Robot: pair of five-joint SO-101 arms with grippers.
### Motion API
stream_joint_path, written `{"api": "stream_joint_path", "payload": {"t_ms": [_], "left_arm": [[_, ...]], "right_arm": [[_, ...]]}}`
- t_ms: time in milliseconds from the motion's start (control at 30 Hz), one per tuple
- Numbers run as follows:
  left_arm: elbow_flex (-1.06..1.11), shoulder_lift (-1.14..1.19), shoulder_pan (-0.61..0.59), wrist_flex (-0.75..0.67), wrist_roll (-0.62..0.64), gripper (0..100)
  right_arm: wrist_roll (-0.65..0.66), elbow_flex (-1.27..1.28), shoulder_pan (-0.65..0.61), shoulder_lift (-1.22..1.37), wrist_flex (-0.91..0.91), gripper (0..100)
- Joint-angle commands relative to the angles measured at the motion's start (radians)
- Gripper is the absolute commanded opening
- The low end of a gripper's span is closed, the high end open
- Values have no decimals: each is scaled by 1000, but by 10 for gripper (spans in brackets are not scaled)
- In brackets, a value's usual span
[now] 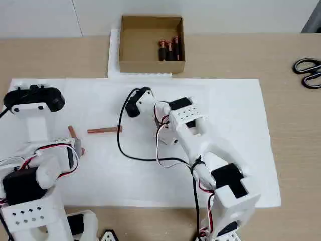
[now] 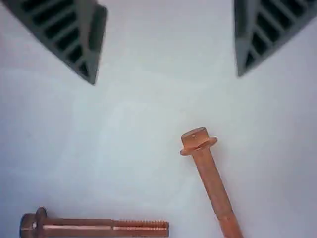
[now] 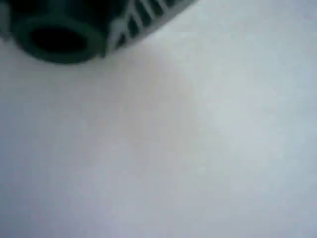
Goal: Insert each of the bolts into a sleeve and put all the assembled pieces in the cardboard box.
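Note:
Two copper bolts lie on the white mat (image 1: 230,110). One bolt (image 1: 104,130) (image 2: 94,228) lies flat and apart from the arms. The other bolt (image 1: 72,132) (image 2: 212,183) sits just beside my left gripper (image 1: 77,145) (image 2: 166,74), which hovers open over the mat with nothing between its fingers. My right gripper (image 1: 134,106) is near the mat's middle, shut on a black sleeve (image 3: 57,38) seen end-on beside a ribbed finger (image 3: 143,20). The cardboard box (image 1: 129,47) at the back holds three assembled pieces (image 1: 169,49).
Scissors (image 1: 308,71) lie on the wooden table at the far right. A white foam slab (image 1: 113,55) sits under the box. A black cable (image 1: 125,150) loops across the mat between the arms.

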Motion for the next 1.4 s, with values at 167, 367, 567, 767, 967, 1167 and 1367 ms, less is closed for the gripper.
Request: {"api": "stream_joint_path", "payload": {"t_ms": [167,367,567,767,967,1167,1367], "left_arm": [[-4,-8,0,-18,8,174],[-4,-2,3,-20,6,175],[-10,48,5,-25,-161,176],[-58,318,6,-83,-325,176],[-286,609,115,-80,-497,176],[-403,887,235,-77,-694,176],[-475,1091,287,-124,-841,176]], "right_arm": [[-184,-201,91,-5,150,4],[-339,-298,145,-5,236,4],[-374,-308,151,-5,286,4],[-373,-307,151,2,280,4],[-367,-307,150,-5,288,4],[-365,-308,156,-5,315,4],[-365,-311,166,-5,321,4]]}}
